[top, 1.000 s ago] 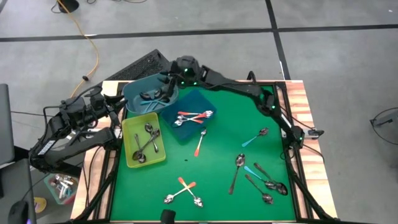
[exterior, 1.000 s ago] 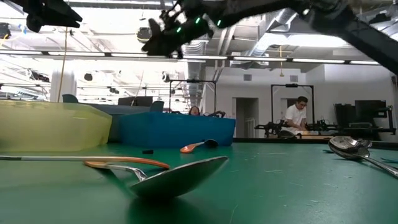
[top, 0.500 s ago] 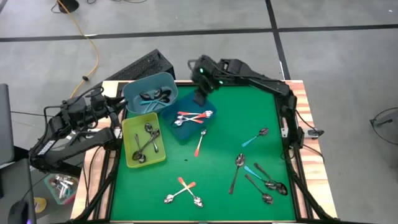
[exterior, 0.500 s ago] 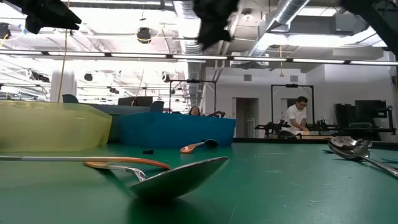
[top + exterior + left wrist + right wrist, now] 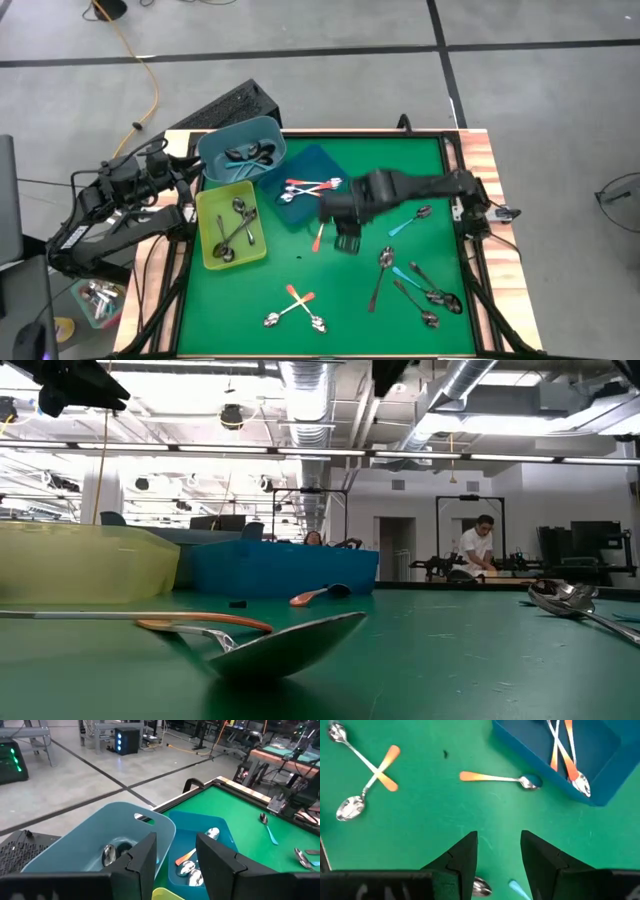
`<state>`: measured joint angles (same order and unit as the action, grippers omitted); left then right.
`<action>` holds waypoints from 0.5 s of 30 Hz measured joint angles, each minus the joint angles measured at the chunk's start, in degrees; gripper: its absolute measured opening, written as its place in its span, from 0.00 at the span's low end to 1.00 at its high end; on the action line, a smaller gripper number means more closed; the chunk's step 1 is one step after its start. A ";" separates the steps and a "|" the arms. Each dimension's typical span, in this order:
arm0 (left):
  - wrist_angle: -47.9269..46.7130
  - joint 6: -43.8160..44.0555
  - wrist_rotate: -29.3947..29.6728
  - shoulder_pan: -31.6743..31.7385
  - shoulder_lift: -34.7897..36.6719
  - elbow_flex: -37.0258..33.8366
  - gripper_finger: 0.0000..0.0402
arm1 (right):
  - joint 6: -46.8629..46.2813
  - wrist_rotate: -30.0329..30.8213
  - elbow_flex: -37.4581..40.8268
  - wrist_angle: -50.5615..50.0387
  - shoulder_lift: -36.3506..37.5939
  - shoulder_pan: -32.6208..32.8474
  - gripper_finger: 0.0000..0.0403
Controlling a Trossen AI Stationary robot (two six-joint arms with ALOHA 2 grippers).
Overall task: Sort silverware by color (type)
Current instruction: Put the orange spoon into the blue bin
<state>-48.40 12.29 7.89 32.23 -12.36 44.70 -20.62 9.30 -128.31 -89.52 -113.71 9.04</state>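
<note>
Spoons lie loose on the green table (image 5: 350, 170): an orange-handled one (image 5: 497, 778) beside the dark blue tray (image 5: 305, 195), two crossed orange ones (image 5: 295, 306), a teal one (image 5: 410, 222), and a silver one (image 5: 381, 272) next to a cluster (image 5: 425, 292) at the near right. My right gripper (image 5: 497, 852) hangs open and empty above the table's middle, pointing down, just right of the single orange spoon. My left gripper (image 5: 175, 857) stands open and empty off the table's left edge, facing the light teal bin (image 5: 100, 845).
The teal bin (image 5: 243, 150) holds dark and silver spoons, the dark blue tray (image 5: 570, 755) holds orange-handled ones, and the yellow-green tray (image 5: 230, 227) holds silver ones. All three stand at the far left. A wooden rim (image 5: 490, 200) edges the table.
My right gripper has swung from above the teal bin at the far left toward the table's middle and near side, dropping a little and tipping from nearly level to pointing down. The spoons and trays have stayed where they were.
</note>
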 joint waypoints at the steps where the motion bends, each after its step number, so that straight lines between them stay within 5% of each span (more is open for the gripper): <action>1: 0.02 0.02 0.02 0.00 0.00 -0.02 0.30 | -1.37 0.70 0.06 0.69 0.00 1.91 0.40; 15: -0.19 0.53 0.06 0.01 0.00 -0.02 0.30 | -34.08 5.88 7.17 -0.47 0.98 19.42 0.40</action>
<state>-48.60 12.83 7.96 32.24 -12.36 44.69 -54.70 15.18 -121.14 -89.98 -112.73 28.46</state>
